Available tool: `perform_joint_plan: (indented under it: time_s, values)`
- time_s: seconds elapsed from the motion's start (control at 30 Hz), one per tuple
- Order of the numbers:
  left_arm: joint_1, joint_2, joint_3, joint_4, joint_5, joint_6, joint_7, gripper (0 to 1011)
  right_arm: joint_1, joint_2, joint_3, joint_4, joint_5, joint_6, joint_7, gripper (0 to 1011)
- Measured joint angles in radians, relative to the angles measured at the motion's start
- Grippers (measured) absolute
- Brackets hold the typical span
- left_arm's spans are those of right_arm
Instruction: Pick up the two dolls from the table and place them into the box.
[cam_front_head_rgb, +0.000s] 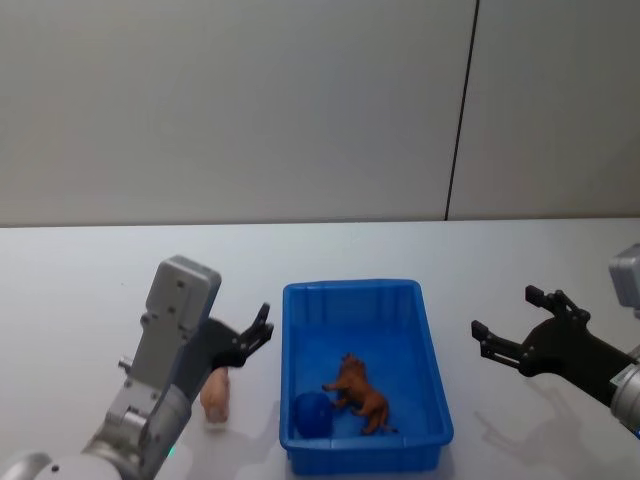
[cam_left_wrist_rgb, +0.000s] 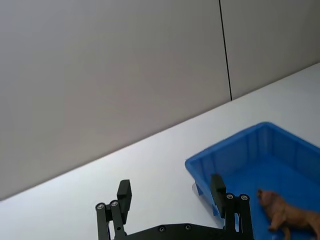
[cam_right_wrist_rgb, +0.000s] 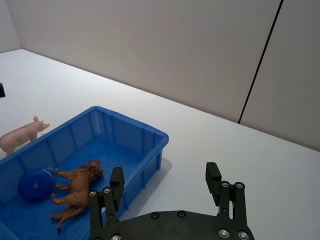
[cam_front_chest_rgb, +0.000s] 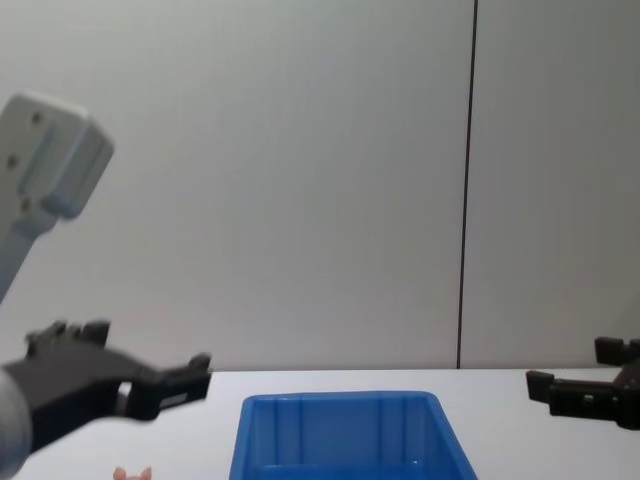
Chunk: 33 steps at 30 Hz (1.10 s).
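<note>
White across the tabletop (cam_front_head_rgb: 90, 270), meeting a grey seamed wall (cam_front_head_rgb: 250, 100), holding the blue box (cam_front_head_rgb: 350, 287) between gaping left tool (cam_front_head_rgb: 263, 330) and gaping right tool (cam_front_head_rgb: 505, 312).

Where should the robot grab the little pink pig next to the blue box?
Around its round middle, from straight above. The pink pig looks upright on the table, just left of the box, with its long body pointing away from the robot. The open left claw nearby could probably drop down and pinch its two sides. Its snout and ears look too small to hold.
</note>
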Motion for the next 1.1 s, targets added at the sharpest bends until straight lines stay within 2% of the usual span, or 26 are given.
perform_joint_plan:
  time_s: [0.43, 0.67, 1.1]
  values:
    - [0.052, 0.017, -0.007, 0.031, -0.049, -0.008, 0.015, 1001, -0.001, 0.001, 0.001, 0.000, 0.002, 0.000, -0.001, 1001]
    - [0.053, 0.009, -0.010, 0.079, -0.066, -0.031, -0.024, 1001, -0.001, 0.002, 0.002, 0.000, 0.002, 0.000, -0.001, 1001]
    - [0.025, -0.030, -0.012, 0.201, -0.090, -0.073, -0.106, 1001, -0.001, 0.002, 0.002, 0.000, 0.002, 0.000, -0.001, 1001]
